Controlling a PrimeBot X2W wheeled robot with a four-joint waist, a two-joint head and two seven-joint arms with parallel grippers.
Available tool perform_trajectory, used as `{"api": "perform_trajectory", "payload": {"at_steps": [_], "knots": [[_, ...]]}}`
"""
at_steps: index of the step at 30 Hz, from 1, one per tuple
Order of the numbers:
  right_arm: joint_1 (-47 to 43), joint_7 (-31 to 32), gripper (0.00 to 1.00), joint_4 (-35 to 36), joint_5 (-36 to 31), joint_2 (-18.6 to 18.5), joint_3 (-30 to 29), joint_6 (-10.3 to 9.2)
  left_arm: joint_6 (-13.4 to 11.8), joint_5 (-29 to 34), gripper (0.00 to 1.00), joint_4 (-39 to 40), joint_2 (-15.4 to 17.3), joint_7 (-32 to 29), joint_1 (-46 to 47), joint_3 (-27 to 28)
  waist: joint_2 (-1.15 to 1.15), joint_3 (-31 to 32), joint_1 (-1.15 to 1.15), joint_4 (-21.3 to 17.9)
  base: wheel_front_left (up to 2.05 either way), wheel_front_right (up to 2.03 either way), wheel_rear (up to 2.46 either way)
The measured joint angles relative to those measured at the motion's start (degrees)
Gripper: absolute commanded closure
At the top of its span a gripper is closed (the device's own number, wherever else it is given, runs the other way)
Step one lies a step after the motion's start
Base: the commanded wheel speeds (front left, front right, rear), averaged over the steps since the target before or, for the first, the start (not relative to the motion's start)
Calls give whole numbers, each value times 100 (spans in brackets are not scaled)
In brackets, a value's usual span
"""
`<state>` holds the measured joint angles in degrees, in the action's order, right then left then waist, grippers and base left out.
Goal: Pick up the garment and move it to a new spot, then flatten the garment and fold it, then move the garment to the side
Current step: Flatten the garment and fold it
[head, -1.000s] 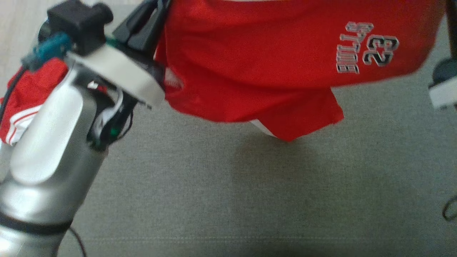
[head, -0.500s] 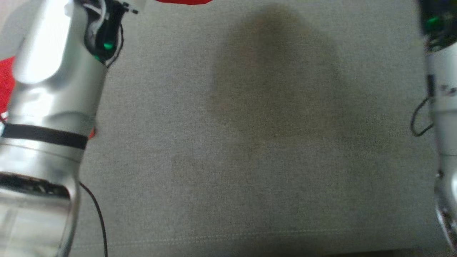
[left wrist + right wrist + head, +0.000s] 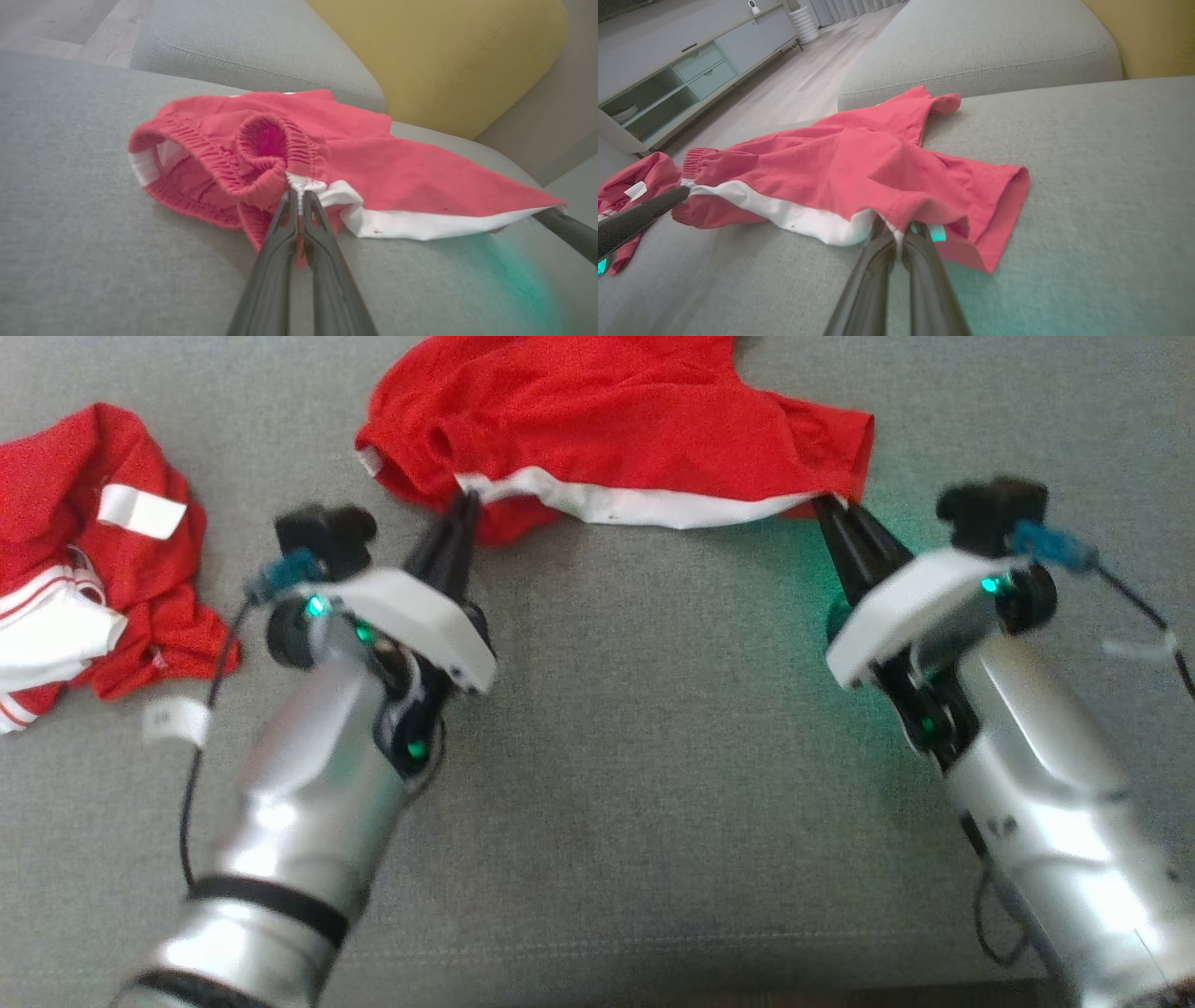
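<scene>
**Both grippers pinching the near edge of the red shorts on the sofa**

Nearest the robot, its two silver forearms are reaching forward over the grey fabric sofa seat (image 3: 635, 784), with green lights glowing at both wrists. The left gripper (image 3: 465, 506) is pinching the gathered elastic waistband end of the red fabric shorts with white trim (image 3: 607, 420). Its two long dark fingers are pressing together, with a fold of white and red cloth caught between the tips. The right gripper (image 3: 823, 506) is clamping the leg-hem end of the same near edge, its fingers likewise closing tight on the cloth. The white band is running between the two grips.

The shorts are resting rumpled on the seat just beyond the fingertips, in the far middle of the cushion. The waistband is bunching at the left and a leg opening is flaring at the right.

Well apart on the left, a second crumpled red garment with white stripes (image 3: 84, 560) is lying on the seat, with a small white tag (image 3: 175, 721) lying on top of it.

Farther off, a rounded grey sofa cushion (image 3: 980, 51) is sitting behind the shorts, with a large yellow cushion (image 3: 444, 60) to its right. Beyond the sofa, a pale wooden floor (image 3: 794, 84) is stretching towards a low pale cabinet with open shelves (image 3: 677, 74).
</scene>
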<state>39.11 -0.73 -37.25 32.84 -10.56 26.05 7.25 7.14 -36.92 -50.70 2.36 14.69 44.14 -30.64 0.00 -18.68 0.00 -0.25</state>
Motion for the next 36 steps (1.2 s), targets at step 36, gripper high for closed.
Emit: {"api": "perform_trajectory", "payload": {"at_steps": [36], "knots": [[-5366, 2220, 100, 5294, -1224, 134, -3010, 0, -617, 1080, 100, 5112, 940, -733, -4503, -119, 0, 763, -1, 395, 0, 0, 0]]}}
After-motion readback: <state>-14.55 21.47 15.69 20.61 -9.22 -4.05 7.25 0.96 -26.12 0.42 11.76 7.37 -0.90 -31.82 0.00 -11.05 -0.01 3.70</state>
